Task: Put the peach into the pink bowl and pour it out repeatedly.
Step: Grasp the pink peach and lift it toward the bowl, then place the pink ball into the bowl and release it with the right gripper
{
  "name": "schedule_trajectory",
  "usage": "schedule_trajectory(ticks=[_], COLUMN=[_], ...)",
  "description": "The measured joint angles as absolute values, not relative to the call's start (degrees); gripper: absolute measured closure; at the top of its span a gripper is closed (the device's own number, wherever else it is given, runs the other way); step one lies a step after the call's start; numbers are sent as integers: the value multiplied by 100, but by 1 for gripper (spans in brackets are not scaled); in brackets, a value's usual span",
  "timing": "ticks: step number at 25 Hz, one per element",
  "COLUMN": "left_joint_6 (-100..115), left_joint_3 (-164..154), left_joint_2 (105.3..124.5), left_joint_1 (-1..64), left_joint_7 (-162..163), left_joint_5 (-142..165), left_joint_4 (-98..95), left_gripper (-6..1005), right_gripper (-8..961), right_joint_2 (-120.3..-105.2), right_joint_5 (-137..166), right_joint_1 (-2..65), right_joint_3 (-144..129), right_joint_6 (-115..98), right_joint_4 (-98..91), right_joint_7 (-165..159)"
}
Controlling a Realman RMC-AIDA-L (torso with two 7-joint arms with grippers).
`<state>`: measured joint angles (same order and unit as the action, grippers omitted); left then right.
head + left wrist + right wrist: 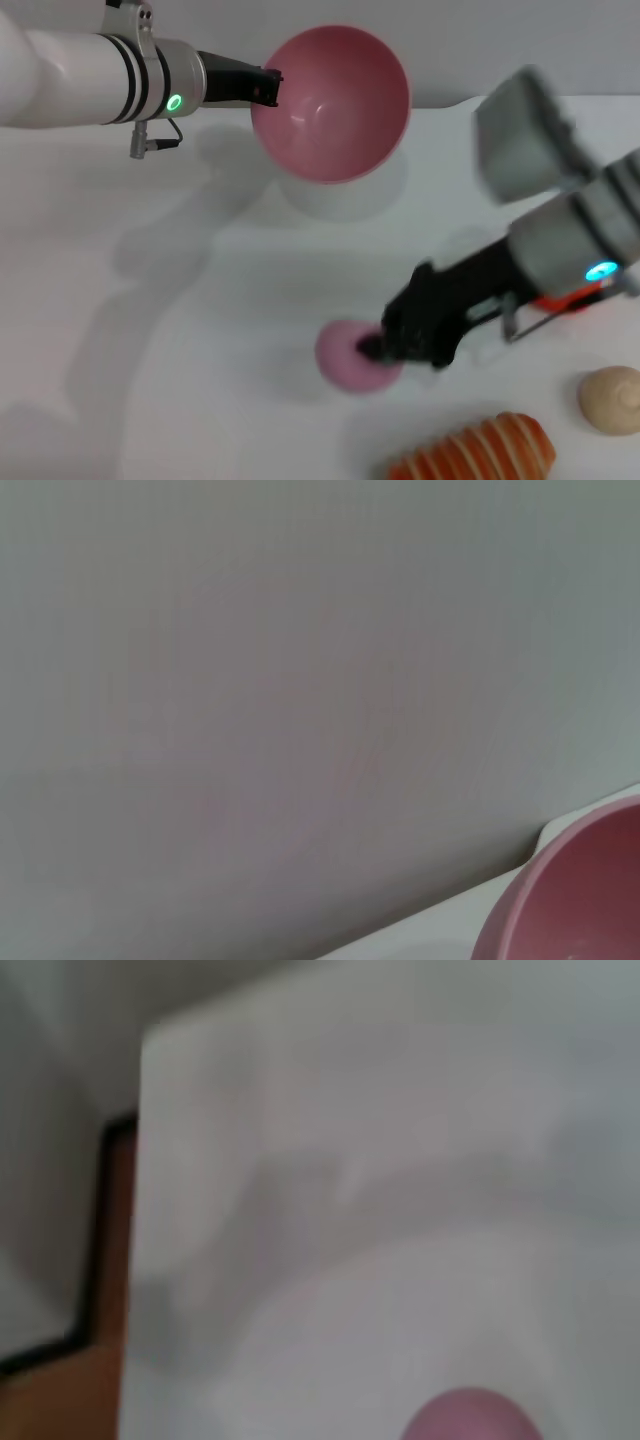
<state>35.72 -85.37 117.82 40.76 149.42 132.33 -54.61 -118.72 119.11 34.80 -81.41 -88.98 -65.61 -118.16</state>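
Bread [475, 452] lay at the desk's [200, 330] near edge, a beige ball [611, 399] beside it. Just behind, the right gripper [375, 348] was closed on the peach [348, 355], low over the desk. It looked light, smooth and round, so squeezing its middle seemed best. The left gripper [270, 85] pinched the bowl's [330, 100] rim, holding it tipped near the far edge.

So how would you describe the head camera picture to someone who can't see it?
The right gripper holds a small pink peach above a white table, while the left gripper holds an empty pink bowl tilted above it.
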Motion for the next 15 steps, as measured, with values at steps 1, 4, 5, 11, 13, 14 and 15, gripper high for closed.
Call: schedule_trajectory(ticks=[1,4,5,11,13,14,15], left_joint_6=[3575,3591,3607,3919,4059,4114,4174], left_joint_3=[-8537,-8561,-8569,-8604,-8625,-8628,-8628], left_joint_2=[11782,11780,11780,11797,11799,11800,11800], left_joint_1=[4070,4052,4048,4055,4078,4087,4099], left_joint_7=[14942,14942,14942,14942,14942,14941,14943], left_joint_5=[13233,13235,13235,13235,13224,13220,13219], left_joint_4=[-5460,-5453,-5452,-5485,-5507,-5514,-5530], left_gripper=[960,960,960,960,960,960,960], right_gripper=[887,895,898,914,913,910,906], right_joint_2=[-11870,-11862,-11862,-11863,-11862,-11862,-11863], right_joint_5=[11831,11443,11311,10628,10622,10627,10628], right_joint_1=[3300,2870,2772,2584,2580,2580,2581], right_joint_3=[-7963,-7457,-7272,-6084,-5984,-5977,-5990], right_joint_6=[-8983,-9055,-9049,-8732,-8370,-8186,-8015], right_joint_4=[-7020,-8096,-8331,-8703,-8522,-8403,-8261], right_joint_7=[-11817,-11804,-11792,-11299,-11137,-11051,-10950])
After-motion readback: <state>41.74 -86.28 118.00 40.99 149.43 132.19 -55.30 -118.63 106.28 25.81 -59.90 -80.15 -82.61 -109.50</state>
